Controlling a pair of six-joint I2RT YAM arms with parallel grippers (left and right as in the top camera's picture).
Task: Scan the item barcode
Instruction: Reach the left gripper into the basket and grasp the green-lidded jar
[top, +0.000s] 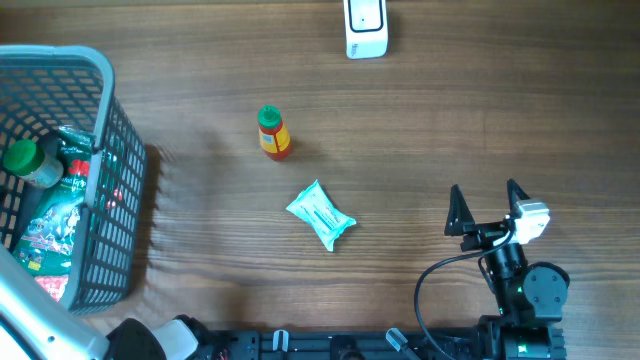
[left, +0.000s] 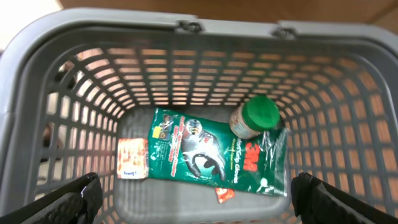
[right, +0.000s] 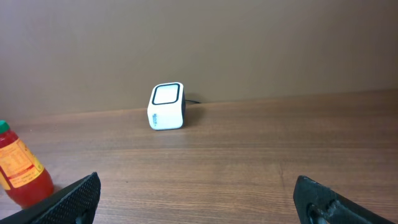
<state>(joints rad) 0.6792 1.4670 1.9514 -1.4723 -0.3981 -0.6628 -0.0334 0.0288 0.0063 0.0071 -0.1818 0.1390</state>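
The white barcode scanner (top: 366, 28) stands at the table's far edge, and the right wrist view shows the scanner (right: 166, 107) straight ahead. A red sauce bottle (top: 272, 133) with a green cap stands mid-table; a pale blue wipes packet (top: 321, 215) lies nearer the front. My right gripper (top: 486, 200) hovers open and empty at the front right, right of the packet. My left gripper (left: 199, 199) hangs open over the grey basket (left: 37, 93), above a green glove packet (left: 211, 152), a green-lidded jar (left: 256, 116) and a small orange sachet (left: 132, 158).
The grey basket (top: 120, 200) fills the left edge of the table. In the right wrist view the sauce bottle (right: 22, 171) stands at the far left, with bare wood between it and the scanner. A brown wall rises behind the scanner.
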